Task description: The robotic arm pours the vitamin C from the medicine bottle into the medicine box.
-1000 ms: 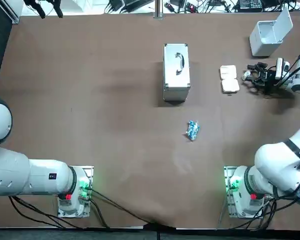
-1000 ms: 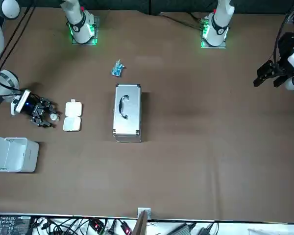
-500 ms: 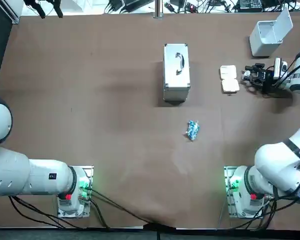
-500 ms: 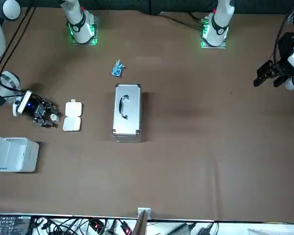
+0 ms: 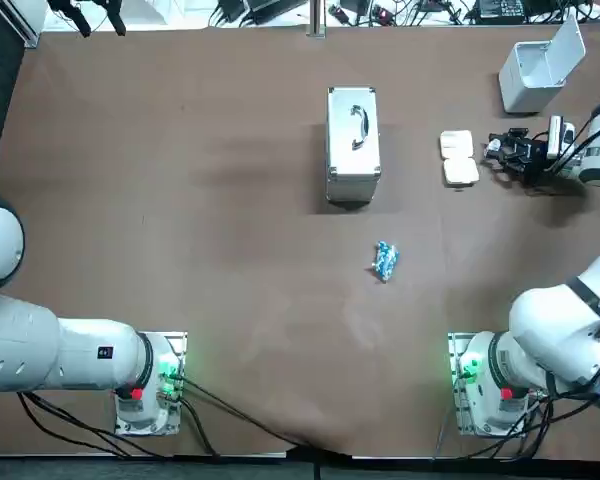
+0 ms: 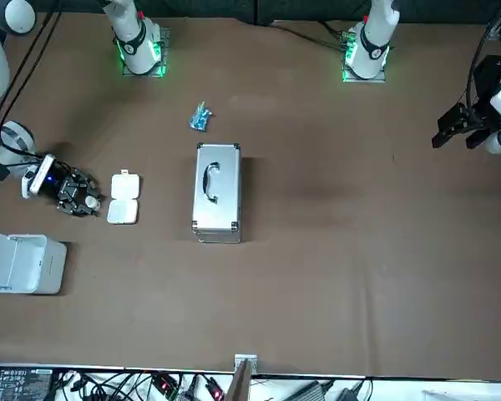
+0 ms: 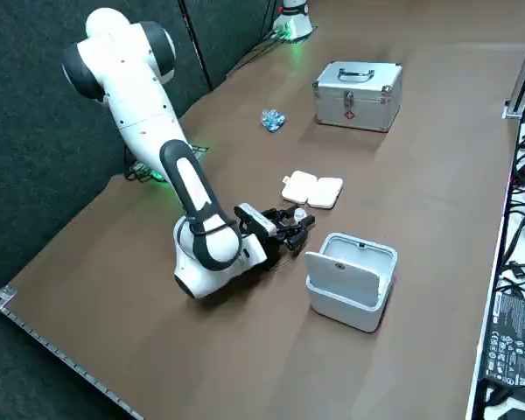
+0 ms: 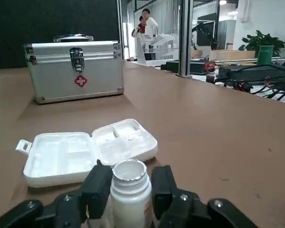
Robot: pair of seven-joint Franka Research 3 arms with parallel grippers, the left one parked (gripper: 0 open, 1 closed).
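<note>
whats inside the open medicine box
The medicine box holds only empty white compartments. The medicine bottle, clamped in the right gripper beside it, hides part of its near edge.

Silver first-aid case [image 5: 353, 143], blue packet [image 5: 384, 260] (perhaps tablets) and white bin [image 5: 537, 72] stand apart.

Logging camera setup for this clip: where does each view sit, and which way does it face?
Top: overhead, looking down; both arm bases at bottom, right gripper far right.
Front: across the table, facing the robot; right arm at picture left.
Right side: raised at the robot's right, looking diagonally down; right arm in foreground.
Right wrist: on the right arm's wrist; its fingers clamp the medicine bottle.
Shared: top and wrist views both show the open medicine box and first-aid case.
</note>
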